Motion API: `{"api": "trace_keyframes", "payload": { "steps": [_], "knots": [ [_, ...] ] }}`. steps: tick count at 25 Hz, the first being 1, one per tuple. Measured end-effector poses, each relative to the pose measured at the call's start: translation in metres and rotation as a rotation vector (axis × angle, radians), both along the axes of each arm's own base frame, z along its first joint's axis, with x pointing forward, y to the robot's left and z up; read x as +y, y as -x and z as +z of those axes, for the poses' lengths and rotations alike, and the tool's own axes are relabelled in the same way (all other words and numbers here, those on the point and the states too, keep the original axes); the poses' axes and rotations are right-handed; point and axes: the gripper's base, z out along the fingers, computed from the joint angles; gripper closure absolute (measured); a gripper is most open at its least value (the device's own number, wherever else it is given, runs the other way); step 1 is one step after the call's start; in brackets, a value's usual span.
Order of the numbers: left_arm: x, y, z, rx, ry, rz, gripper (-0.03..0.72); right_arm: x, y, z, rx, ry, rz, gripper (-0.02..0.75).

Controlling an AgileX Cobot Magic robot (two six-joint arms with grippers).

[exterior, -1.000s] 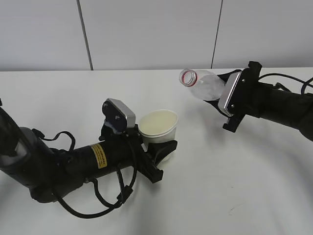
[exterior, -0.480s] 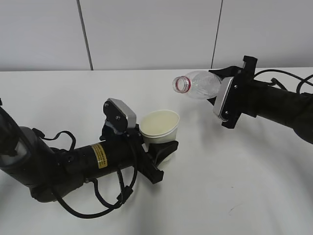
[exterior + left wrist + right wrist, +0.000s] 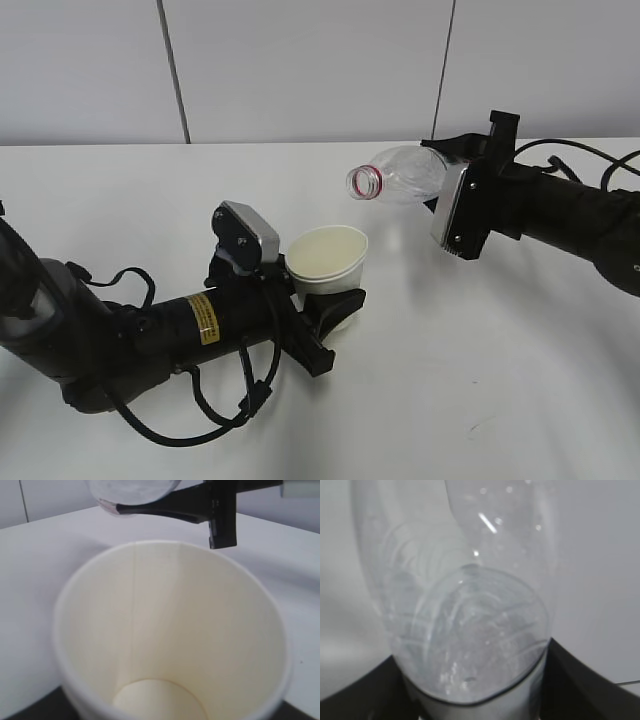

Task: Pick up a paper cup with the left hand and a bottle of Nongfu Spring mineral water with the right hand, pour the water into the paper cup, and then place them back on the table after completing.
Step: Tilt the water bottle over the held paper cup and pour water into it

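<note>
Two black arms work over the white worktop [image 3: 480, 380]. From where I stand, the left end effector [image 3: 325, 300], on the arm with the yellow sticker [image 3: 202, 318], is pinching the paper cup [image 3: 323, 262] from both sides near its lower half, its jaws partly spread to the cup's width. The cup stands upright, mouth up, near the middle of the worktop; whether its base touches the surface I cannot tell. Seen from the left wrist, the cup [image 3: 170, 635] looks dry inside, with a pale cream wall, a vertical seam and a bare round bottom.

The right end effector [image 3: 440, 175] is clamped on the clear plastic bottle [image 3: 400, 178], jaws held apart by the bottle's body. The bottle is in the air, tipped almost level, with its open, red-ringed mouth [image 3: 363, 183] pointing left and slightly down. The mouth sits above and to the right of the cup's rim, well apart from it. No stream shows at the opening. In the right wrist view the bottle [image 3: 470, 630] fills the frame, its ribbed wall misted with droplets; I cannot make out a water level.

A grey panelled wall [image 3: 300, 70] stands behind the worktop.
</note>
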Motion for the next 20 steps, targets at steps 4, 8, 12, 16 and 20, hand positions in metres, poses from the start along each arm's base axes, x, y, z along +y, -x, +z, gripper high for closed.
{"api": "trace_keyframes", "payload": {
  "steps": [4, 8, 12, 16, 20],
  "knots": [
    [0.0000, -0.0001, 0.0000, 0.000, 0.000, 0.000, 0.327, 0.0009, 0.0000, 0.0027, -0.047, 0.021, 0.016, 0.298],
    [0.0000, -0.0001, 0.0000, 0.000, 0.000, 0.000, 0.327, 0.0009, -0.0001, 0.0034, -0.081, 0.065, 0.024, 0.298],
    [-0.0001, -0.0002, 0.0002, -0.001, 0.001, 0.000, 0.327, -0.0002, -0.0008, 0.0038, -0.101, 0.091, 0.014, 0.298],
    [-0.0001, -0.0002, 0.0002, -0.001, 0.001, 0.000, 0.327, -0.0007, -0.0011, 0.0039, -0.113, 0.111, 0.012, 0.298],
    [-0.0001, -0.0002, 0.0002, -0.001, 0.001, 0.000, 0.327, -0.0010, -0.0013, 0.0040, -0.131, 0.140, 0.013, 0.298]
  ]
}}
